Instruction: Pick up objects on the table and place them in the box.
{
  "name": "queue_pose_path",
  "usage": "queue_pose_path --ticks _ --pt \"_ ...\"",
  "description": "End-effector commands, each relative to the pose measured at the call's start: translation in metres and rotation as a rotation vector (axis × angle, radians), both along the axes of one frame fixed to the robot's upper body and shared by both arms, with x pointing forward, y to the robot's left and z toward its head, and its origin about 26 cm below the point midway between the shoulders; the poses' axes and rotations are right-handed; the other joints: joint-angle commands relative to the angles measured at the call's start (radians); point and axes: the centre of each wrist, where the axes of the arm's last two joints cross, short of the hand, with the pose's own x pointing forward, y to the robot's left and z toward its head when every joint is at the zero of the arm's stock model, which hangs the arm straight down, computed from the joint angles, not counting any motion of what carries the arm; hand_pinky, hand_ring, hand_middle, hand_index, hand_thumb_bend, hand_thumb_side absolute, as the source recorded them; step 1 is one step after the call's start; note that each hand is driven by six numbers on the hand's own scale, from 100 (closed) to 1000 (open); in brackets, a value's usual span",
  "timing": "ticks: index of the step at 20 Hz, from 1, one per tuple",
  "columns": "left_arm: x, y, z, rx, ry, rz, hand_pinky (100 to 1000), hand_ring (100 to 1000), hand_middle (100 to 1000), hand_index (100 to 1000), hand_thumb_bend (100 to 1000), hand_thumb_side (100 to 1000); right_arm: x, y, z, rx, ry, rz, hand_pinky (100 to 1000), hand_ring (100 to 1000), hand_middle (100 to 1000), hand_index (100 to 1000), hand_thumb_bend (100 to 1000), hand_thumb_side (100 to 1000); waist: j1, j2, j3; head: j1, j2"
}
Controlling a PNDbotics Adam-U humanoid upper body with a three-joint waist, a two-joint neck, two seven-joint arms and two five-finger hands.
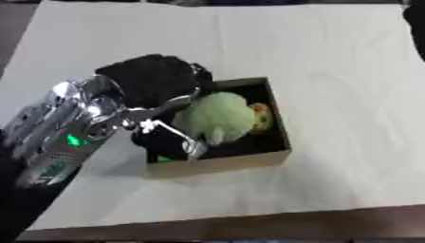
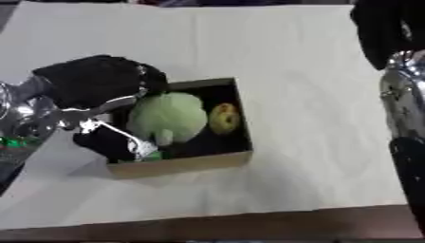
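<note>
- My left hand (image 1: 153, 80) sits at centre-left of the frame, over the left end of the box (image 1: 241, 161), its black back toward the camera.
- Its fingers (image 1: 170, 142) curl downward above the box's left part, just beside the green plush toy (image 1: 220, 116); I cannot tell whether they are touching it or closed on anything.
- The green plush toy is above the box, over its middle, with the left wall hidden behind my hand.
- A small yellow-orange object (image 2: 222, 118) lies in the box, just to the right of the plush and near the right wall.
- The box is an open, shallow cardboard tray with a dark inside; its near wall faces the lower edge of the frame and its right wall stands clear of everything.
- My left forearm (image 1: 62, 128), silver with a green light, comes in from the lower left and covers that corner of the worktop (image 1: 332, 61).
- The worktop is a pale sheet; broad bare room lies to the right of the box and above it, toward the upper edge.
- The worktop's near edge runs across the bottom of the frame, with a dark strip below it.
- My right arm (image 2: 402, 95) shows along the right edge in the right eye view, well apart from the box; its black hand is at the upper right corner.
</note>
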Motion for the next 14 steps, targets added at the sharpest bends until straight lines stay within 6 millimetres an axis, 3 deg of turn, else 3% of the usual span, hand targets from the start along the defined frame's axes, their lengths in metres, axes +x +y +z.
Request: queue_pose_path --ticks 1,6,8,11,14 --pt "-0.0033 0.0000 0.0059 0.024 -0.046 0.014 534 827 781 855 517 661 -0.0025 -0.0030 0.0077 -0.006 -0.026 -0.013 987 877 757 1000 142 1000 0.001 -0.023 -0.001 0.000 -0.005" --pt "-0.0027 0.0011 0.0070 0.048 -0.113 0.043 598 877 826 893 598 680 -0.0025 -0.0030 0.0071 -0.006 -0.023 -0.012 987 877 757 1000 143 1000 0.002 -0.024 0.001 0.000 -0.004" --pt "-0.0024 0.0016 0.0086 0.043 -0.149 0.050 595 880 829 896 569 690 -0.0025 -0.0028 0.0069 -0.004 -0.023 -0.011 987 877 756 1000 144 1000 0.002 -0.024 0.002 0.000 -0.005" --pt "-0.0020 0.0021 0.0106 0.026 -0.196 0.056 588 876 825 891 449 732 -0.0025 -0.0026 0.0065 -0.003 -0.021 -0.010 987 877 756 1000 144 1000 0.001 -0.025 0.005 0.000 -0.007" --pt "-0.0018 0.0025 0.0123 0.001 -0.222 0.057 581 876 826 892 427 749 -0.0025 -0.0023 0.0063 -0.003 -0.020 -0.009 987 877 756 1000 144 1000 0.000 -0.025 0.007 -0.001 -0.009"
